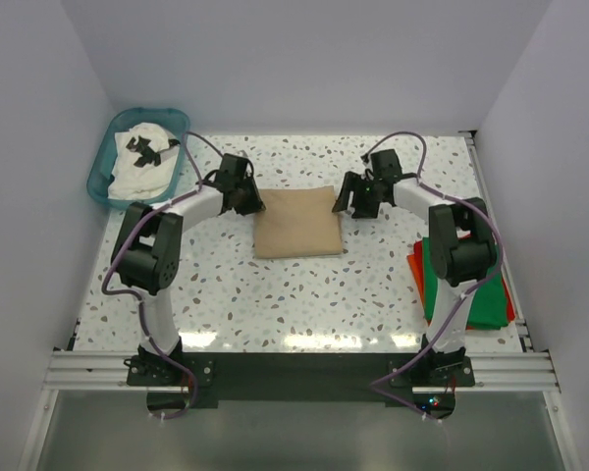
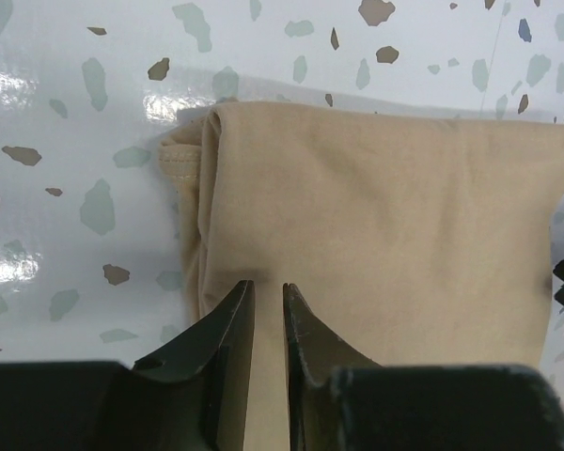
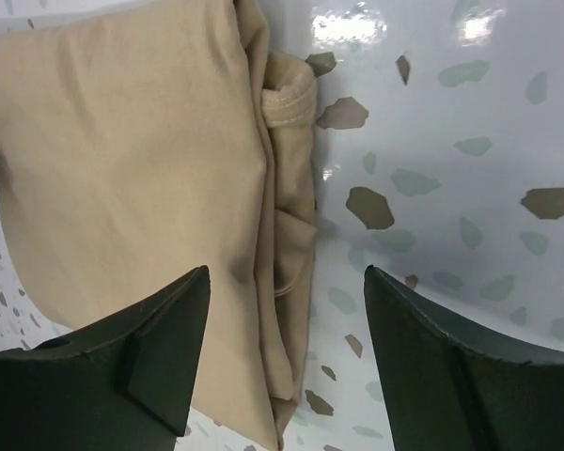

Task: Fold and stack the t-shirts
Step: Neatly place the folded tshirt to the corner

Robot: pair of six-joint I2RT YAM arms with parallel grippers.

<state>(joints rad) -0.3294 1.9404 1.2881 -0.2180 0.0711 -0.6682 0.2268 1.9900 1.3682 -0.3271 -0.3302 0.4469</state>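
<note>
Teal basket point(image 1: 97, 179), far-left of tan t-shirt point(image 1: 296, 224): holds white printed t-shirt point(image 1: 142, 165). Tan t-shirt lies folded. Left gripper point(image 2: 268, 287) over its left edge, jaws narrowly apart. Right gripper point(image 3: 286, 271) straddles its right edge, jaws wide apart.

Overhead view: a fixed camera above and behind both arms looks down from far enough to take in the whole speckled table point(image 1: 275, 294), with the arm bases point(image 1: 162, 371) at the bottom edge. Left wrist view: looks along the left gripper point(image 2: 267, 285) from very close, down onto a folded tan shirt point(image 2: 385, 235). Right wrist view: equally close, looking past the right gripper point(image 3: 287, 272). All three views share that shirt and the tabletop beside it.
</note>
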